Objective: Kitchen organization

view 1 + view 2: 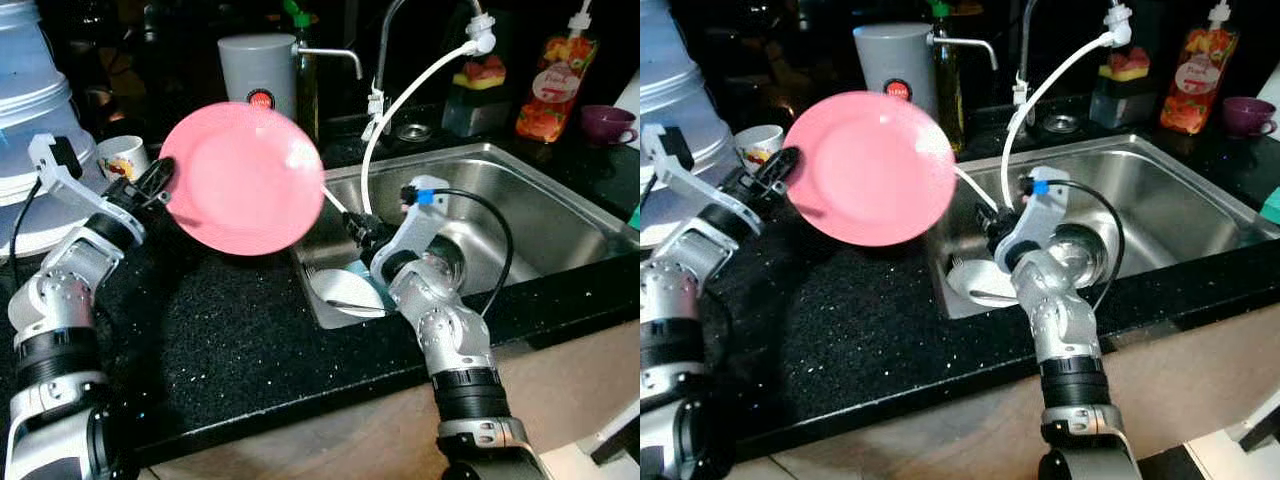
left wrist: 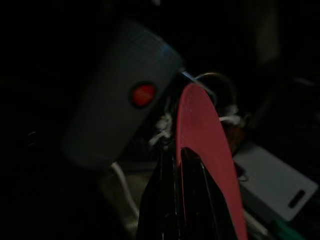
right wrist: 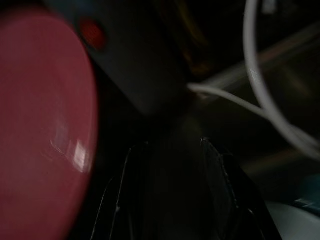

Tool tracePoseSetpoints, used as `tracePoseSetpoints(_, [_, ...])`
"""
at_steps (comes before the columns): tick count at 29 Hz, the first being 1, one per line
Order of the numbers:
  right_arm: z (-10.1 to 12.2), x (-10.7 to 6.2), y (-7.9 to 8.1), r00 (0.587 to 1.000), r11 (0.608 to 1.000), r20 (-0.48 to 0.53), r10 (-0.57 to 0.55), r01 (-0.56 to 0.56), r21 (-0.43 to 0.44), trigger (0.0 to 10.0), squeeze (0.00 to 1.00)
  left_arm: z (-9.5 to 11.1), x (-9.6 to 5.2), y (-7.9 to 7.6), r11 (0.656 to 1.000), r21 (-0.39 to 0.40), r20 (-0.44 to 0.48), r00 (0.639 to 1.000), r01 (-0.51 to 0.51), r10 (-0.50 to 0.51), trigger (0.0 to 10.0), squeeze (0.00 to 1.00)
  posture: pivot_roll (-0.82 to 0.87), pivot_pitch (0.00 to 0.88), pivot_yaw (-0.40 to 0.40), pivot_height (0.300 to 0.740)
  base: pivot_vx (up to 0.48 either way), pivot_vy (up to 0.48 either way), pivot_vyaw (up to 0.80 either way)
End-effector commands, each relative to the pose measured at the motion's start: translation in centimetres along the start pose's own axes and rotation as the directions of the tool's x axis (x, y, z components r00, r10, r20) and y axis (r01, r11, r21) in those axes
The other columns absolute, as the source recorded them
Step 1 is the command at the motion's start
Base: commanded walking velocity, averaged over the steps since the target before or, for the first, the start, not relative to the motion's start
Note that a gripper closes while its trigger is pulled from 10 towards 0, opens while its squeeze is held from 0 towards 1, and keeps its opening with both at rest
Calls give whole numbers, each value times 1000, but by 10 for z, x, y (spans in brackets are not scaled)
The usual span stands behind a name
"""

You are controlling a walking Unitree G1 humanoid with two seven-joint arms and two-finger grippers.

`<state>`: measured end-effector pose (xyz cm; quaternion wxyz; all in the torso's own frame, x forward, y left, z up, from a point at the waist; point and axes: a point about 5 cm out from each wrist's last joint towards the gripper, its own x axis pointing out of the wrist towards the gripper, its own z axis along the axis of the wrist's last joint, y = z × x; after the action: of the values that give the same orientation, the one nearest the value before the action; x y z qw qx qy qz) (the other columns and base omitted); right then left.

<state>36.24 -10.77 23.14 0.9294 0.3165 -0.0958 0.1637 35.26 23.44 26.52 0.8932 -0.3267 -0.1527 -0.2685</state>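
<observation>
A pink plate [image 1: 245,180] hangs tilted on edge above the black counter [image 1: 230,330], its face toward me. My left gripper [image 1: 160,185] is shut on the plate's left rim; the left wrist view shows its black fingers [image 2: 170,200] pinching the pink plate [image 2: 205,145] edge-on. My right gripper [image 1: 358,230] is held above the left end of the steel sink [image 1: 540,215], just right of the pink plate. It is open, and in the right wrist view its fingers [image 3: 220,180] stand apart with nothing between them. A white plate [image 1: 345,290] with a utensil on it lies in the sink below that gripper.
A grey canister [image 1: 258,70] stands behind the pink plate. A white hose [image 1: 400,100] arcs from the tap into the sink. A small patterned cup [image 1: 122,157] and stacked white containers [image 1: 30,100] are at the left. An orange pouch [image 1: 550,85] and purple cup [image 1: 605,123] stand behind the sink.
</observation>
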Motion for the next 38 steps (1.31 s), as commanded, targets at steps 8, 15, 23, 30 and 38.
tracePoseSetpoints(8, [20,-4,23,975,897,131,180,-217,386,10000,1000,-4,-3,-6,999,6,3,999,34,-34,0,0,49,46,79,740,0,0,0])
tracePoseSetpoints(15, [13,-9,37,950,890,51,309,-308,337,10000,0,-6,-2,-11,998,-10,11,998,58,-58,0,0,47,45,81,740,0,0,0])
tracePoseSetpoints(23, [0,-9,43,940,911,-32,340,-321,258,10000,0,-11,2,-20,994,-46,23,995,101,-100,0,0,49,45,79,740,0,0,0])
tracePoseSetpoints(30, [6,-7,38,951,922,-9,310,-299,246,10000,0,-13,2,-21,992,-59,22,994,108,-107,0,0,46,45,80,740,0,0,0])
tracePoseSetpoints(38, [30,-4,10,981,969,136,141,-165,185,10000,0,-3,-1,-15,995,-41,42,995,87,-85,0,0,45,44,80,740,0,0,0])
